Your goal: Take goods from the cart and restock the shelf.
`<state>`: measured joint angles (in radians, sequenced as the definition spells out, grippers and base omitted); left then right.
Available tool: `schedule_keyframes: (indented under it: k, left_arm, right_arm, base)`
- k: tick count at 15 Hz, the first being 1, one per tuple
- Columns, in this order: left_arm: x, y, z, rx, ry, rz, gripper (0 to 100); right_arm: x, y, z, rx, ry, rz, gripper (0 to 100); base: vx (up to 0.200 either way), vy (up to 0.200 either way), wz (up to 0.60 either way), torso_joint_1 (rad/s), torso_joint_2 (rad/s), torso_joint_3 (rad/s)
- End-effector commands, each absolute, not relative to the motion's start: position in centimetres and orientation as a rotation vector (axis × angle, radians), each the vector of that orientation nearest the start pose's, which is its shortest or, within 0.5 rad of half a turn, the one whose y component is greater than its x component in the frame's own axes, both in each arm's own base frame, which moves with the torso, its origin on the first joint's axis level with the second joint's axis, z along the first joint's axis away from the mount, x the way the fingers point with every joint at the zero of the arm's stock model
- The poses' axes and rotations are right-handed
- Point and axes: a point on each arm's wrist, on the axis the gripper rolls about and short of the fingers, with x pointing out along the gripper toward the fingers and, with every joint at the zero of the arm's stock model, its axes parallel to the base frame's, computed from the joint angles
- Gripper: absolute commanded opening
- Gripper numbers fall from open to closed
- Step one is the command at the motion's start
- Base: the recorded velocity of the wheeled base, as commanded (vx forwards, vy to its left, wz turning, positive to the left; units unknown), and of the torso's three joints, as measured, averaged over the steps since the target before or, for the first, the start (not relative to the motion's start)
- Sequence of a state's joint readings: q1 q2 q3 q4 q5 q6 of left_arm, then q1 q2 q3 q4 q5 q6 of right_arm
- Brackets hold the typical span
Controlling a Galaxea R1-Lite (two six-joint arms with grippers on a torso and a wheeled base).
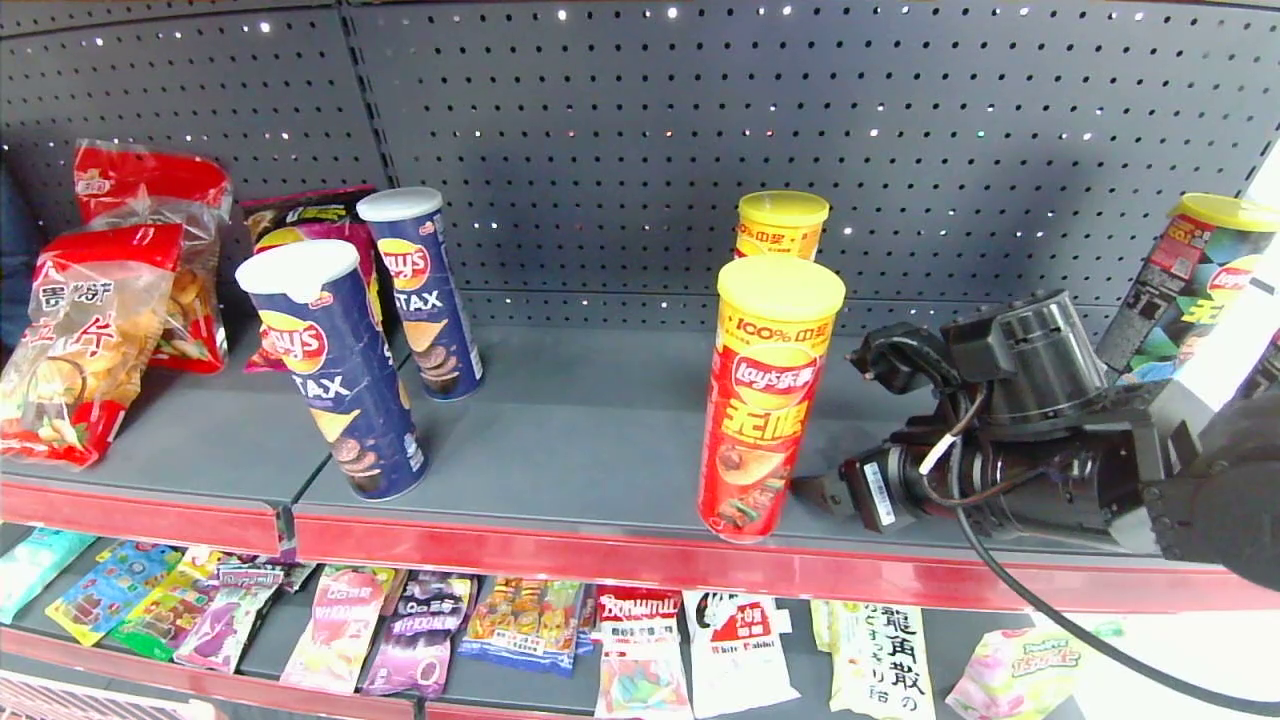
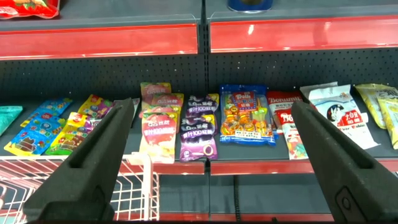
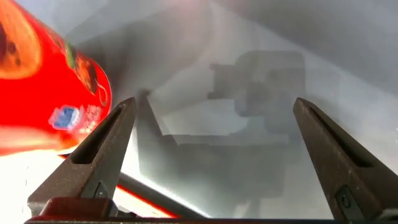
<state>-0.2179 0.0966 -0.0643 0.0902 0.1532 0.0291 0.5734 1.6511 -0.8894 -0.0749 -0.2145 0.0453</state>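
The right gripper point(image 3: 214, 106) has its jaws wide apart, with nothing between them. The red can point(image 3: 50, 81) stands on the shelf point(image 1: 600, 430), just outside one jaw. A bump from that jaw could knock it over. The left gripper point(image 2: 211, 106) has its jaws apart too.

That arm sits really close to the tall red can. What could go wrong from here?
The red can stands upright near the front edge of the shelf, just beside the open right gripper. A sideways nudge might tip it off. The far-right can stands close behind the right arm, so a careless pull back could knock it over.
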Motion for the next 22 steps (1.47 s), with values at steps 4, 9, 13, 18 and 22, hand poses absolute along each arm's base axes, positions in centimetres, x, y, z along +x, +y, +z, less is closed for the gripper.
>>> schedule_keyframes:
  k: [4, 9, 13, 18, 22]
  left_arm:
    - [-1.9, 0.7, 8.6, 0.050, 0.121, -0.075, 100]
    - [-1.9, 0.7, 8.6, 0.043, 0.121, -0.113, 100]
    - [-1.9, 0.6, 8.6, 0.039, 0.123, -0.150, 100]
    - [-1.9, 0.6, 8.6, 0.036, 0.123, -0.156, 100]
    - [-1.9, 0.6, 8.6, 0.035, 0.123, -0.153, 100]
  right_arm:
    - [16.1, 10.9, 20.6, -0.162, 0.463, 0.287, 100]
    - [9.0, 5.6, 21.1, -0.123, 0.286, 0.221, 100]
    - [6.7, 0.6, 18.8, -0.122, 0.282, -0.129, 100]
    - [-0.5, 0.0, 12.2, -0.103, 0.071, 0.083, 100]
    - [-1.6, -0.4, 8.6, -0.156, 0.044, -0.094, 100]
  base:
    - [0.000, 0.000, 0.00, 0.000, 0.00, 0.000]
    - [0.000, 0.000, 0.00, 0.000, 0.00, 0.000]
    - [0.000, 0.000, 0.00, 0.000, 0.00, 0.000]
    - [0.000, 0.000, 0.00, 0.000, 0.00, 0.000]
    - [0.000, 0.000, 0.00, 0.000, 0.00, 0.000]
